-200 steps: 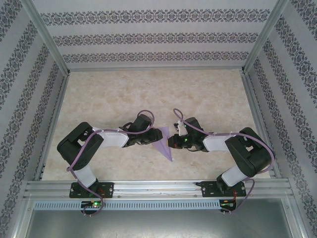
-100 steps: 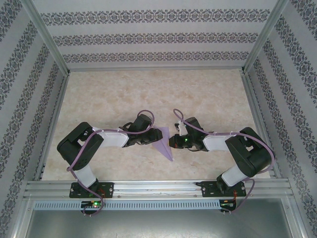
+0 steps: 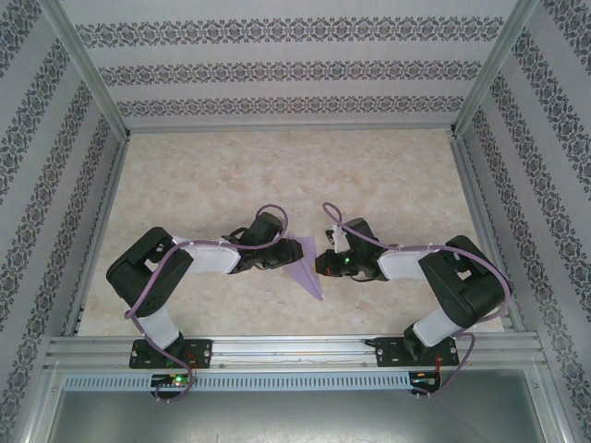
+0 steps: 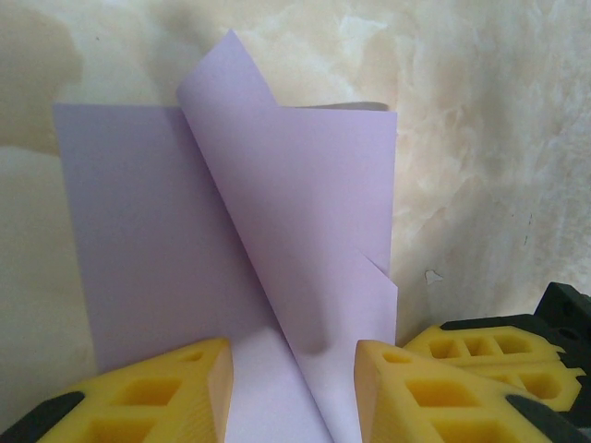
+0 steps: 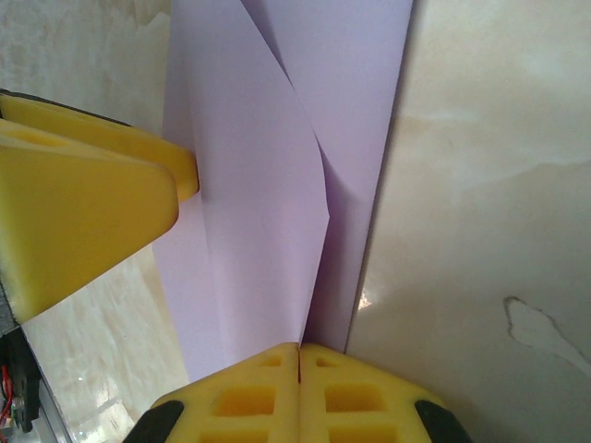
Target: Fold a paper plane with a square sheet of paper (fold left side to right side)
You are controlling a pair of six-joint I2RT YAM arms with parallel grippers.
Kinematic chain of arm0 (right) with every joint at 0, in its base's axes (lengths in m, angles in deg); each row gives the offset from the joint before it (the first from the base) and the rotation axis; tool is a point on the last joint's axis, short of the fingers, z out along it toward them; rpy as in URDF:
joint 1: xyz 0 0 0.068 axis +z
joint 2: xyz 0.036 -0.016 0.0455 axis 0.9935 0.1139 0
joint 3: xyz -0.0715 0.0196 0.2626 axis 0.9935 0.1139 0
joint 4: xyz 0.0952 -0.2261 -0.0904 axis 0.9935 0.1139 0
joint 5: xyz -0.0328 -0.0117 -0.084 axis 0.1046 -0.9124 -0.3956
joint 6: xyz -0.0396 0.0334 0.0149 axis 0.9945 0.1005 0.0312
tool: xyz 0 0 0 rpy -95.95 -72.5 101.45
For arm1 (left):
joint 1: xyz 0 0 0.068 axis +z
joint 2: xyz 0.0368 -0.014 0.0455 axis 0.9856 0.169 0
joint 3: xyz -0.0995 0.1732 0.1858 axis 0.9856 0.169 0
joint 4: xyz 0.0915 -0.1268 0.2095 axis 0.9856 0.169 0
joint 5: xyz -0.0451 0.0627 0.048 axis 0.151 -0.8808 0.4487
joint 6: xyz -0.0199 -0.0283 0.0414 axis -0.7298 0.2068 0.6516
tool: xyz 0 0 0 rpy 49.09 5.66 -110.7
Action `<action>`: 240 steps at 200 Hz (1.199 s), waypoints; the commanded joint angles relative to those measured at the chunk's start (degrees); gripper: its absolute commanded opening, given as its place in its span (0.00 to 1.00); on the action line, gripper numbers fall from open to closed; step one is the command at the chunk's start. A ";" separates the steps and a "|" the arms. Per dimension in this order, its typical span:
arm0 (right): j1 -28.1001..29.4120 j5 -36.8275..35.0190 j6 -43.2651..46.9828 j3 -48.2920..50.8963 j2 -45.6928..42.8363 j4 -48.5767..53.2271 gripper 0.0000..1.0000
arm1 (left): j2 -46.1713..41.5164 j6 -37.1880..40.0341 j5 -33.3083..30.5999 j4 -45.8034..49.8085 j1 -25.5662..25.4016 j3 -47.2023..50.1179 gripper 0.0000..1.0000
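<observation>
ok quick look: the thin lavender-purple paper sheet sits mid pale marbled surface, right btwn the two arms, and it's already part-folded imo. From the top cam it reads as a narrow wedge w/ the broad end far from the bases and the point toward them, so the long axis runs roughly far-to-near, near tip leaning a bit right. The left claw is on the sheet's left side w/ its yellow fingers apart. In its own wrist cam the paper runs flat thru the gap, not clamped afaict. A loose flap lifts off the lower layer and curls up, its crease going diagonally away from that claw. The right claw is fully closed, tips butted against the sheet's edge on the right side. Can't tell if it's nipping a layer or just pinning it. What matters for left-over-right: the half that has to travel lies by the left claw and must cross the long axis toward the right claw, which looks like the anchor. Both touch the paper, but the left arm's nearer the moving half. Risk is prob the flap springing back or the crease drifting off axis.
</observation>
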 commanded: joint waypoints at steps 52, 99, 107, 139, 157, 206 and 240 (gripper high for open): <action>0.90 -5.73 0.53 0.43 5.07 4.13 0.00 | -1.38 1.16 -1.41 2.67 -0.71 -0.68 0.41; 1.18 -6.80 0.31 0.56 6.44 4.96 0.00 | -4.26 2.55 -2.61 4.46 -0.71 -1.71 0.42; 1.26 -6.94 0.31 0.48 6.57 5.02 0.00 | -4.69 2.81 -2.76 4.72 -0.71 -1.81 0.42; 1.50 -7.29 0.16 0.29 6.57 5.36 0.00 | -5.49 3.87 -1.53 4.50 -0.71 -2.07 0.33; 1.62 -7.88 0.31 0.23 6.40 5.84 0.00 | -4.45 3.85 1.48 1.96 -0.71 -2.35 0.23; 1.84 -8.55 0.20 0.19 6.40 6.45 0.00 | 0.84 4.40 6.83 -0.62 -1.53 -5.99 0.09; 1.97 -8.78 0.48 0.06 6.49 6.88 0.00 | 3.68 4.72 7.67 -0.72 -1.67 -7.64 0.08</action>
